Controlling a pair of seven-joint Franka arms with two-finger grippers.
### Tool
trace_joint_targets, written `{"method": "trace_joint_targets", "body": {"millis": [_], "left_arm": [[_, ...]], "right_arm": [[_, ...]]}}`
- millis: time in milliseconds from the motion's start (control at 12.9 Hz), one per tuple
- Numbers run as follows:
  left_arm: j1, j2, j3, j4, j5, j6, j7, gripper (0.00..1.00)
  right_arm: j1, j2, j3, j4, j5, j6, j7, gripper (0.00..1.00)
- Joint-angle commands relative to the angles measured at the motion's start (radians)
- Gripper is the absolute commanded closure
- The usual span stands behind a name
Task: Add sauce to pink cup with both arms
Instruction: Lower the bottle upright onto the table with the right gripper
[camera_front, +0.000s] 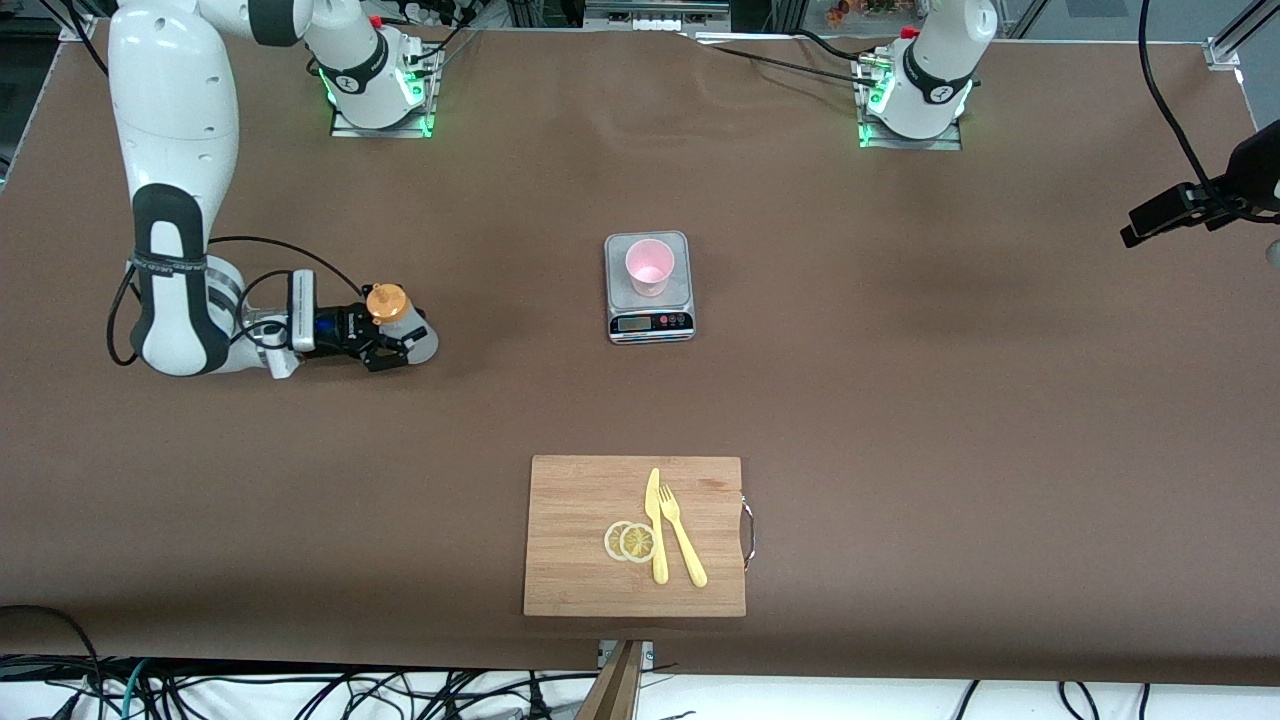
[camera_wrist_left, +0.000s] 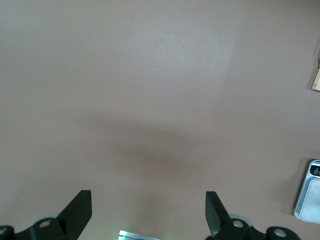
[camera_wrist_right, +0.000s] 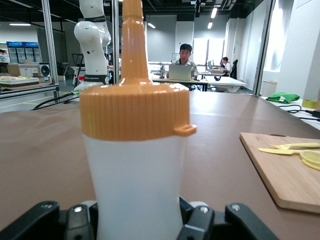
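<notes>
The sauce bottle (camera_front: 408, 328), whitish with an orange cap (camera_wrist_right: 135, 112), is held upright low above the table toward the right arm's end. My right gripper (camera_front: 398, 340) is shut on the bottle's body (camera_wrist_right: 137, 185), one finger on each side. The pink cup (camera_front: 651, 267) stands on a small grey scale (camera_front: 650, 322) at the table's middle, well apart from the bottle. My left gripper (camera_wrist_left: 148, 202) is open and holds nothing. It hangs high over bare brown table near its own base, where the arm waits, with the scale (camera_wrist_left: 310, 200) off to one side.
A wooden cutting board (camera_front: 580, 540) lies nearer the front camera than the scale, with a yellow knife (camera_front: 656, 535), a yellow fork (camera_front: 682, 540) and lemon slices (camera_front: 630, 541) on it. A black device (camera_front: 1200, 200) juts in at the left arm's end.
</notes>
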Motion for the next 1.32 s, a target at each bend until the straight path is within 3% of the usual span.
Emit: {"method": "trace_joint_targets", "body": {"millis": [0, 543, 621, 698, 776, 1241], "left_arm": [[0.011, 0.006, -0.007, 0.018, -0.007, -0.008, 0.024, 0.00], [0.011, 0.006, -0.007, 0.017, -0.007, -0.010, 0.024, 0.00], [0.011, 0.006, -0.007, 0.017, -0.007, -0.010, 0.024, 0.00], [0.011, 0.006, -0.007, 0.017, -0.007, -0.010, 0.024, 0.00], [0.011, 0.006, -0.007, 0.017, -0.007, -0.010, 0.024, 0.00], [0.011, 0.006, -0.007, 0.017, -0.007, -0.010, 0.024, 0.00]], "right_arm": [[-0.056, 0.048, 0.012, 0.056, -0.028, -0.052, -0.094, 1.00], [-0.087, 0.090, 0.013, 0.059, -0.042, -0.079, -0.146, 1.00], [-0.087, 0.090, 0.013, 0.059, -0.042, -0.087, -0.149, 0.77], [-0.088, 0.091, 0.013, 0.059, -0.042, -0.087, -0.151, 0.25], [-0.095, 0.091, 0.013, 0.059, -0.042, -0.089, -0.148, 0.01], [-0.101, 0.091, 0.012, 0.059, -0.043, -0.087, -0.142, 0.00]]}}
